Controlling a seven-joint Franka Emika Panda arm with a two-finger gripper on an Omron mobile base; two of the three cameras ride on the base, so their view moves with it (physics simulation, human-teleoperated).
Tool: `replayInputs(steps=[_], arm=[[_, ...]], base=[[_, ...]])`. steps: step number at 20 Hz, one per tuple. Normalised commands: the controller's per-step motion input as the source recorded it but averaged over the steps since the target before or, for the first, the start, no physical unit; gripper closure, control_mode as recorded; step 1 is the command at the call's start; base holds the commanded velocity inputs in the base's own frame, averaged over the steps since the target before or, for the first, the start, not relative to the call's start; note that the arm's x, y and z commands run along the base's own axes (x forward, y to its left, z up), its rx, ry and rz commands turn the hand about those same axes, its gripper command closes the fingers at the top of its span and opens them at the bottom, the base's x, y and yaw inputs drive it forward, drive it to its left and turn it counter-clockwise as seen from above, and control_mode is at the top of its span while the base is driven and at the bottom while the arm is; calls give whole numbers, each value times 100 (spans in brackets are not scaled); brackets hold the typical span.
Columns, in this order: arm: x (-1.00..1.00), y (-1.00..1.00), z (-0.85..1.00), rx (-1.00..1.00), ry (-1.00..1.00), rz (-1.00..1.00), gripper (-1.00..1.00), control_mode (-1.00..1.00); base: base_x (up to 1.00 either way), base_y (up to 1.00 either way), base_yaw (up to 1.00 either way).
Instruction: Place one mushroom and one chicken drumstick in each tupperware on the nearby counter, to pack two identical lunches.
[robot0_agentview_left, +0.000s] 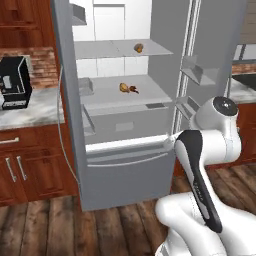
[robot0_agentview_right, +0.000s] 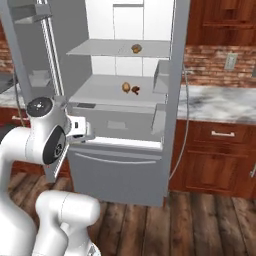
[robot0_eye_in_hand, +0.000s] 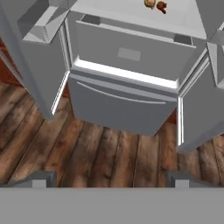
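Note:
The fridge (robot0_agentview_left: 125, 150) stands open in front of me. On its lower shelf lie a tan rounded piece that looks like a mushroom (robot0_agentview_left: 123, 87) (robot0_agentview_right: 126, 87) (robot0_eye_in_hand: 150, 3) and, right beside it, a darker red-brown piece that looks like a chicken drumstick (robot0_agentview_left: 134, 90) (robot0_agentview_right: 135, 90) (robot0_eye_in_hand: 162, 6). Another brown food item (robot0_agentview_left: 139, 48) (robot0_agentview_right: 136, 48) sits on the upper shelf, too small to name. My gripper (robot0_eye_in_hand: 110, 180) is open and holds nothing, well short of the shelves and aimed at the freezer drawer (robot0_eye_in_hand: 118, 105). The marble counter (robot0_agentview_left: 30, 110) (robot0_agentview_right: 215, 102) flanks the fridge. The tupperware is out of view.
Both fridge doors (robot0_agentview_left: 67, 100) (robot0_agentview_right: 172, 75) stand swung out, with bins on their inner sides. A black coffee machine (robot0_agentview_left: 14, 82) sits on the left counter. Wood cabinets (robot0_agentview_right: 220, 160) line the wall and plank floor (robot0_eye_in_hand: 87, 153) lies below.

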Motion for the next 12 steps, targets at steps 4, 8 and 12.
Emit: replayInputs(steps=[4,8,12], arm=[[0,0,0,0,0,0,-100,100],[0,0,0,0,0,0,-100,100],[0,0,0,0,0,0,-100,100]], base=[[83,-3,0],[99,0,0],[80,-26,0]])
